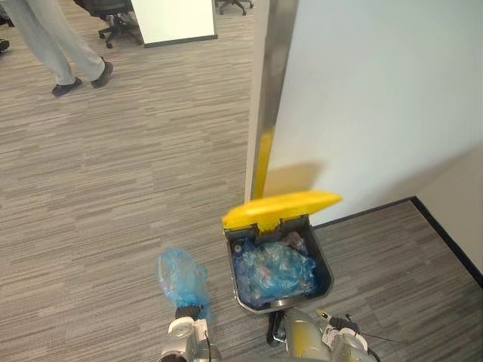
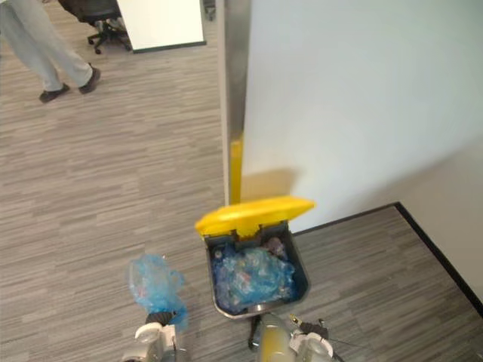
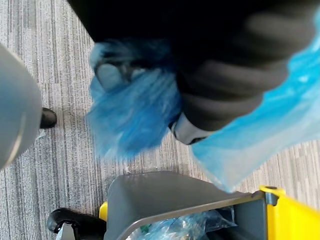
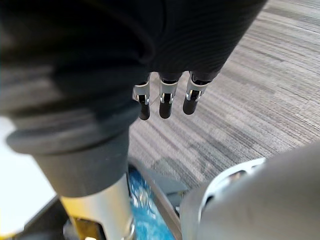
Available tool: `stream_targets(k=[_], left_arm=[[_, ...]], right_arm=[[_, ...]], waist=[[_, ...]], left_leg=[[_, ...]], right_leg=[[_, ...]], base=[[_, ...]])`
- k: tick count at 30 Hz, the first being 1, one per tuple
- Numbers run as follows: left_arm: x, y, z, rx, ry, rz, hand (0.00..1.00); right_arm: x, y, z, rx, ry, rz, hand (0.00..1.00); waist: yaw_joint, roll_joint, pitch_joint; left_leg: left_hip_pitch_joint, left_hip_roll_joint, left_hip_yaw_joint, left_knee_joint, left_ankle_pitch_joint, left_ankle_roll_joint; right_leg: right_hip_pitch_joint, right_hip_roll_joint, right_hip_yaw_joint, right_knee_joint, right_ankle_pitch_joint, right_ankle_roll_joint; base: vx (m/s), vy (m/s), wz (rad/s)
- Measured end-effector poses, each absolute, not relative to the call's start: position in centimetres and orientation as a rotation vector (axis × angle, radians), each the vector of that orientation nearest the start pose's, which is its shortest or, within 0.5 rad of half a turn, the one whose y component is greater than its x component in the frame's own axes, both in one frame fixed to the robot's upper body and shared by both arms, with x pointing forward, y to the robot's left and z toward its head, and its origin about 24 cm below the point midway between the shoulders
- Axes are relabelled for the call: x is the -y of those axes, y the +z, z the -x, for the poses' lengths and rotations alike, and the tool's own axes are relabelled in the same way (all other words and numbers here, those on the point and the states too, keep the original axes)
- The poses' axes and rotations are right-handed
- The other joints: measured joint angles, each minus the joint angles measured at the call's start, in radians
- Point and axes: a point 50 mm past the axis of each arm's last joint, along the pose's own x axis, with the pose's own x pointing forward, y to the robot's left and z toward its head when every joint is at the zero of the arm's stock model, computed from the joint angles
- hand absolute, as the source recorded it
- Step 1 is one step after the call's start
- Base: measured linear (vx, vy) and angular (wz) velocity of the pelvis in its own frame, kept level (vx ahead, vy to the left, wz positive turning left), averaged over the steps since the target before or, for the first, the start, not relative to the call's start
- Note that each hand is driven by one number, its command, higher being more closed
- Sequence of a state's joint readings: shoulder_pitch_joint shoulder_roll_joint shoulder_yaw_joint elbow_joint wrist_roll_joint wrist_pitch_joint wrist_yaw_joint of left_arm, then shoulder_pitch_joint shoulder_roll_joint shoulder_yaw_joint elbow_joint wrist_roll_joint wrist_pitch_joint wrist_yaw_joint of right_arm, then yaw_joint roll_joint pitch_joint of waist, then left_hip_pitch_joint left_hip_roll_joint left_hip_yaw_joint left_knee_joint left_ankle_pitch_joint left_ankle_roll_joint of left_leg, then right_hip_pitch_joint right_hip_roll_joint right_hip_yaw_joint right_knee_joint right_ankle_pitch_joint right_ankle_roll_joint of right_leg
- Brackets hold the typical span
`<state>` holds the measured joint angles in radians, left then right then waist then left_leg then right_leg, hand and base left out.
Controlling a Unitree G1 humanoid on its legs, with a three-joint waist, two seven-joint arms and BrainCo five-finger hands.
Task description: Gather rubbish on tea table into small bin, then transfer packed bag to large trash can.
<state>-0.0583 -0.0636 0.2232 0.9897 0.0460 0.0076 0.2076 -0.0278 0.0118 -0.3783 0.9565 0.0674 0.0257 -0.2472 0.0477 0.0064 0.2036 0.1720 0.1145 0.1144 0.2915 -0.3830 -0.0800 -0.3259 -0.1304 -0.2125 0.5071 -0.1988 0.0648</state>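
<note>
Here left hand (image 3: 225, 90) clutches blue bag (image 1: 179, 275) beside open bin (image 3: 155, 192); right hand (image 4: 165, 102) loose, empty.

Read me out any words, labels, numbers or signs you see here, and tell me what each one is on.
None can be read.
The trash can and its yellow lid show no print.
The blue bag in the left hand and the bagged rubbish inside the can show none that is legible.
The white wall is blank.

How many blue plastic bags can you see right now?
2: a held bag in the left hand beside the bin; a filled bag inside that open bin. More may be hidden beneath.
</note>
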Motion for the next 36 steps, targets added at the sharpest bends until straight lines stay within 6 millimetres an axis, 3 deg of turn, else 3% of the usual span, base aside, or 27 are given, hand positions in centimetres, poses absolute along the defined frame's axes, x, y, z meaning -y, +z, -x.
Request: stream_targets(k=[3,7,9,11,12,14,17,21,25,27,30,32,36], left_arm=[[-16.0,-14.4,-15.4,-0.963,0.306,0.023,1.00],[-15.7,-14.1,-15.9,-0.936,0.257,-0.012,1.00],[-15.2,-13.5,-16.7,-0.896,0.218,-0.037,1.00],[-14.8,-12.3,-18.2,-0.806,0.158,-0.089,1.00],[-14.8,-12.1,-18.4,-0.789,0.151,-0.097,1.00],[-14.6,-11.1,-19.2,-0.722,0.117,-0.128,1.00],[-14.3,-10.3,-19.7,-0.665,0.066,-0.167,1.00],[-13.8,-9.5,-20.4,-0.609,0.018,-0.186,1.00],[-12.5,-8.0,-21.3,-0.516,-0.044,-0.177,1.00],[-11.8,-7.3,-21.6,-0.483,-0.065,-0.149,1.00],[-10.7,-6.2,-22.1,-0.431,-0.102,-0.115,1.00],[-9.1,-4.4,-22.8,-0.354,-0.154,-0.068,1.00],[-6.9,-1.3,-23.9,-0.222,-0.237,-0.018,1.00]], right_arm=[[20.1,-14.3,-14.3,-0.969,-0.528,-0.093,0.00],[18.1,-13.0,-17.3,-0.877,-0.386,-0.031,0.00],[17.3,-11.4,-19.7,-0.778,-0.343,-0.022,0.00],[17.1,-7.9,-23.6,-0.585,-0.316,-0.013,0.00],[17.0,-7.3,-24.3,-0.549,-0.311,-0.009,0.00],[17.1,-4.0,-27.2,-0.393,-0.297,0.005,0.00],[17.9,-1.6,-29.4,-0.302,-0.314,0.033,0.00],[18.6,-0.1,-30.8,-0.261,-0.333,0.058,0.00],[18.4,1.9,-32.6,-0.208,-0.329,0.053,0.00],[18.5,2.9,-33.3,-0.183,-0.328,0.048,0.00],[18.2,4.4,-34.7,-0.152,-0.320,0.032,0.00],[18.2,5.7,-35.5,-0.118,-0.322,0.022,0.00],[18.3,6.1,-35.7,-0.109,-0.327,0.015,0.00]], waist=[[0.000,0.001,-0.033],[0.001,0.004,-0.055],[-0.001,0.001,-0.059],[0.002,0.007,-0.062],[0.003,0.007,-0.062],[0.009,0.008,-0.062],[0.010,0.008,-0.061],[0.011,0.009,-0.061],[0.008,0.012,-0.046],[0.006,0.016,-0.037],[0.009,0.009,-0.016],[0.004,0.003,0.013],[0.007,-0.008,0.038]], left_leg=[[-0.029,-0.003,-0.017,-0.017,0.005,-0.007],[-0.063,-0.004,-0.052,-0.047,0.037,-0.036],[-0.087,-0.007,-0.082,-0.056,0.070,-0.049],[-0.120,0.000,-0.104,-0.080,0.104,-0.056],[-0.127,0.002,-0.106,-0.080,0.108,-0.055],[-0.148,0.017,-0.108,-0.083,0.121,-0.054],[-0.178,0.017,-0.108,-0.085,0.122,-0.053],[-0.197,0.017,-0.108,-0.103,0.115,-0.040],[-0.205,0.017,-0.129,-0.097,0.100,-0.026],[-0.209,0.016,-0.143,-0.098,0.103,-0.023],[-0.216,0.022,-0.149,-0.086,0.109,-0.032],[-0.242,0.023,-0.151,-0.041,0.108,-0.039],[-0.275,0.023,-0.151,0.023,0.093,-0.048]], right_leg=[[-0.021,-0.007,-0.012,-0.016,0.002,0.003],[-0.025,-0.016,-0.046,-0.054,0.018,0.006],[-0.024,-0.027,-0.065,-0.075,0.025,0.005],[-0.026,-0.022,-0.099,-0.117,0.045,-0.013],[-0.026,-0.020,-0.104,-0.125,0.049,-0.016],[-0.030,0.000,-0.106,-0.163,0.077,-0.025],[-0.068,0.010,-0.092,-0.168,0.100,-0.030],[-0.094,0.020,-0.075,-0.183,0.135,-0.023],[-0.090,0.040,-0.039,-0.213,0.155,0.028],[-0.086,0.073,0.012,-0.235,0.157,0.025],[-0.084,0.084,0.013,-0.252,0.172,0.009],[-0.083,0.083,0.006,-0.258,0.186,0.007],[-0.074,0.076,0.000,-0.266,0.201,0.003]], base=[[0.07,0.050,0.13],[0.06,0.010,0.29],[0.02,-0.071,0.48],[0.00,-0.079,0.42],[-0.02,-0.082,0.22],[-0.04,-0.086,-0.01],[-0.07,-0.069,-0.12],[-0.12,-0.034,-0.09],[-0.16,-0.057,-0.03],[-0.11,-0.074,0.06],[-0.05,-0.061,-0.05],[-0.08,-0.061,0.04],[-0.07,-0.007,0.07]])
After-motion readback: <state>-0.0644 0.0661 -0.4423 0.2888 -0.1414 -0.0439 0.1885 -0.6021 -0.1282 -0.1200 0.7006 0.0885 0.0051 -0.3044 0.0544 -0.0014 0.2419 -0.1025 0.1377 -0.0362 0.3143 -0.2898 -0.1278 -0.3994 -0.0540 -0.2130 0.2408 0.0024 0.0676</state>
